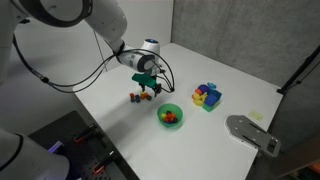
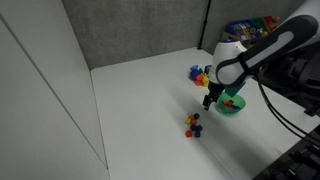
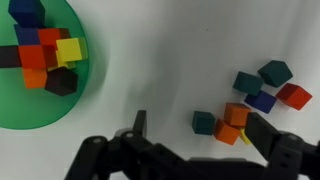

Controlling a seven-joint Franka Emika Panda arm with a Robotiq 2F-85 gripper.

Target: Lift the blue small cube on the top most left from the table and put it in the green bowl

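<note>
Pincer: the pincer (image 3: 194, 122) was spread wide and held nothing. In both exterior views it hung low over the tabletop (image 1: 120, 120), close to the cluster (image 1: 138, 97) and the bowl (image 1: 161, 113).
Fingers: two dark fingers (image 3: 138, 122) came in from the bottom edge of the wrist view, with a teal cube (image 3: 204, 122) lying in the gap between them.
Blue cube: the blue cube (image 3: 262, 100) sat on the tabletop in the cluster, just beside a red cube (image 3: 294, 95) and above an orange cube (image 3: 236, 113). It was outside the finger gap and well apart from the bowl.
Bowl: green, at the left edge of the wrist view, already holding blue, red, orange and yellow cubes.
Blocks: the larger blocks (image 1: 207, 96) stood beyond the bowl, apart from the pincer.
</note>
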